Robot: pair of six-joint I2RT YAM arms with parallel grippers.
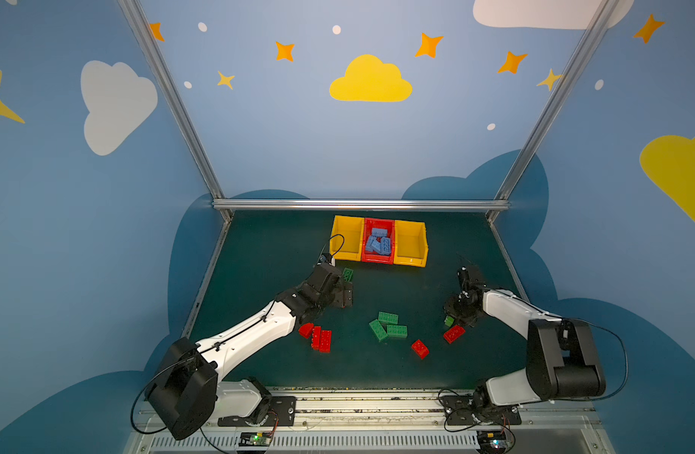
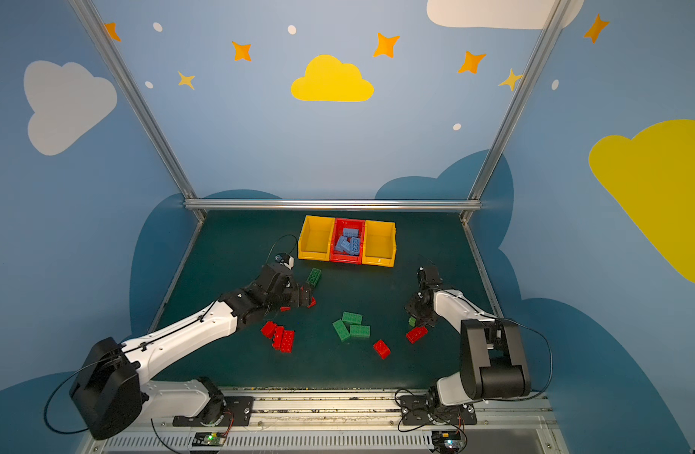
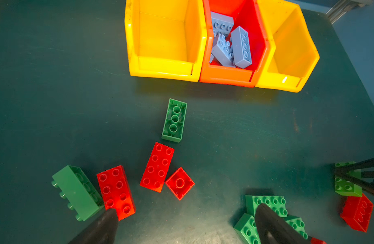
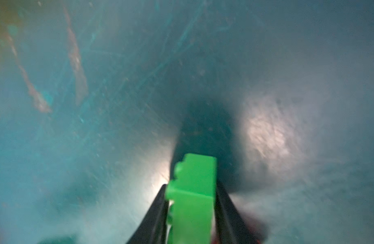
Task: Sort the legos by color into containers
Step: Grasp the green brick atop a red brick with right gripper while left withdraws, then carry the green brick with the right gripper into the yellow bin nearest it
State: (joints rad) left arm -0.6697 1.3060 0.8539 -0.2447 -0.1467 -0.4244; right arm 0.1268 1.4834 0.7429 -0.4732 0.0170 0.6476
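Observation:
Three joined containers stand at the back: a yellow bin (image 1: 340, 253), a red bin (image 1: 377, 257) holding several light blue legos (image 1: 378, 240), and another yellow bin (image 1: 410, 260). My right gripper (image 4: 191, 186) is shut on a bright green lego (image 4: 192, 202) low over the mat, beside a red brick (image 1: 454, 333). My left gripper (image 3: 186, 211) hangs open over bare mat. Just ahead of it lie red bricks (image 3: 157, 166) and a small red square (image 3: 179, 183). An upturned green brick (image 3: 174, 120) lies nearer the bins.
Three green bricks (image 1: 389, 329) cluster mid-table. A red group (image 1: 318, 337) lies under the left forearm, and a lone red brick (image 1: 419, 348) sits nearer the front. Both yellow bins show bare floors. Metal rails edge the mat.

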